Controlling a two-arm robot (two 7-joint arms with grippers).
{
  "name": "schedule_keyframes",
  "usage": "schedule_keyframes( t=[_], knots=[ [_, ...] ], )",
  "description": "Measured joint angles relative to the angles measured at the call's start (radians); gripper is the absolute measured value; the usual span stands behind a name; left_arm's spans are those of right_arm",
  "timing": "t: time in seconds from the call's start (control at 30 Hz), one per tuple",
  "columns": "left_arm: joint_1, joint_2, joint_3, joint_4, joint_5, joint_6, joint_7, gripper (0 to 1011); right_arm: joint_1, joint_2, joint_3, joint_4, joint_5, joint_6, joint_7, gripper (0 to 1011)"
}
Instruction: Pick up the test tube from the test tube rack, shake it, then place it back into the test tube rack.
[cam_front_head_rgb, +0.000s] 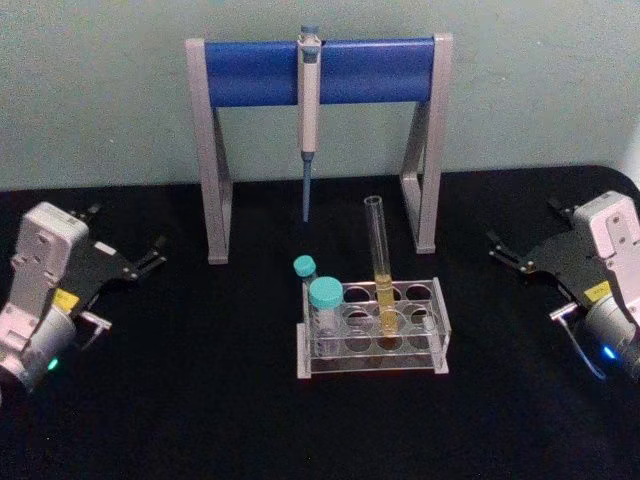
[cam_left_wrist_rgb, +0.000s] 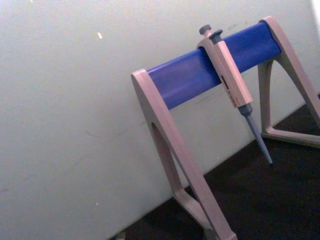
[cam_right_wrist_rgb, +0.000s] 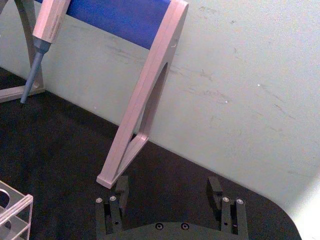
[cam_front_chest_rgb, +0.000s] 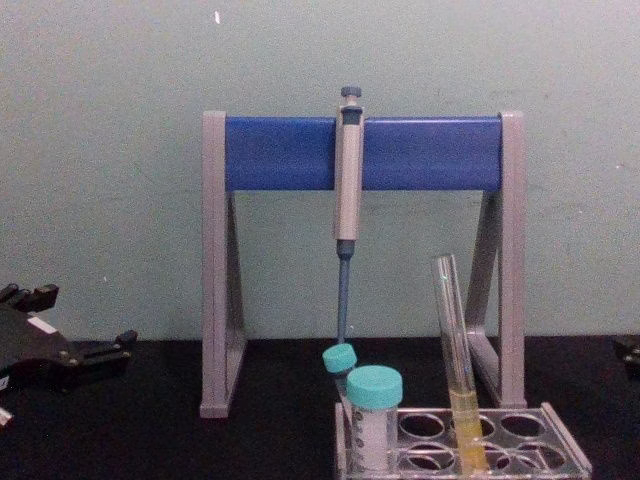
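Right gripper (cam_right_wrist_rgb: 167, 187) sits closest in my wrist view: fingers spread wide, empty, well off to the rack's right. Left gripper (cam_front_head_rgb: 130, 235) also spread, parked far left. Test tube (cam_front_head_rgb: 380, 260) stands in a middle hole of the test tube rack (cam_front_head_rgb: 370, 365), leaning a bit. Risks: it's uncapped, so a hard shake slops liquid. An off-centre pinch on leaning glass could lever the rack. Capped tubes (cam_front_head_rgb: 325, 295) sit just beside. Chest view gives lean and liquid level; head view gives which hole.
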Motion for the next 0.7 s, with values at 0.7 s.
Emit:
schedule_keyframes(
  t=[0.7],
  knots=[
    [0.000,0.000,0.000,0.000,0.000,0.000,0.000,1002,0.000,0.000,0.000,0.000,0.000,0.000,0.000,1000]
  ],
)
